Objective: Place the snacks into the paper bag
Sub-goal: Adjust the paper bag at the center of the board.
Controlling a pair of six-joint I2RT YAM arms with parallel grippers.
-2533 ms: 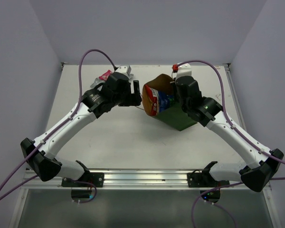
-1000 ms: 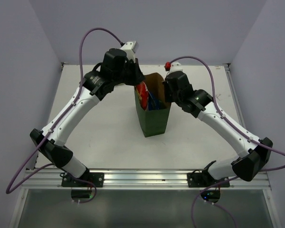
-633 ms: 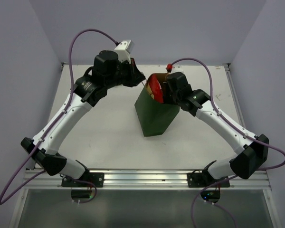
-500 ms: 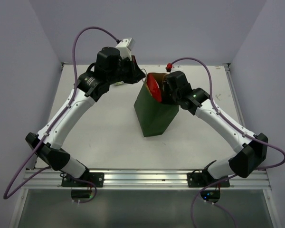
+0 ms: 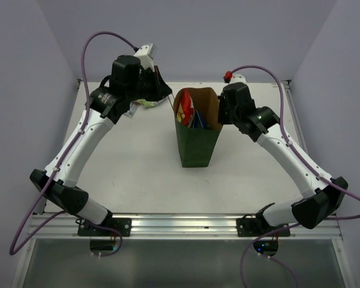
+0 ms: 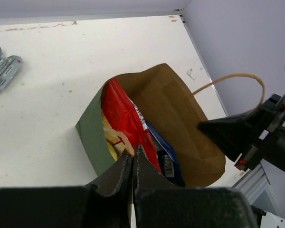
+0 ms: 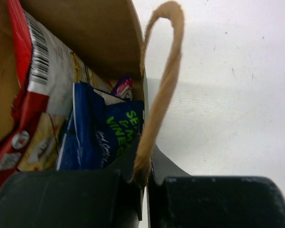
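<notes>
Now, paper bag [image 5: 198,141]: upright mid-bench [image 5: 138,180], mouth open, brown inside showing.
Left claw [image 6: 133,154]: closed, pinching the left handle [image 6: 118,137] at the bag's left rim.
Right claw [image 7: 145,176]: closed on the right handle [image 7: 164,80]; the tan loop rises from between its fingers.
Chip bag [image 6: 123,114]: inside the bag, standing on end against the left wall.
Blue packet [image 7: 104,133]: inside, just beside the chip bag; purple packet [image 7: 123,87] tucked behind it.
Silver packet [image 6: 2,71]: loose on the bench, well apart from the bag, far-left side.
</notes>
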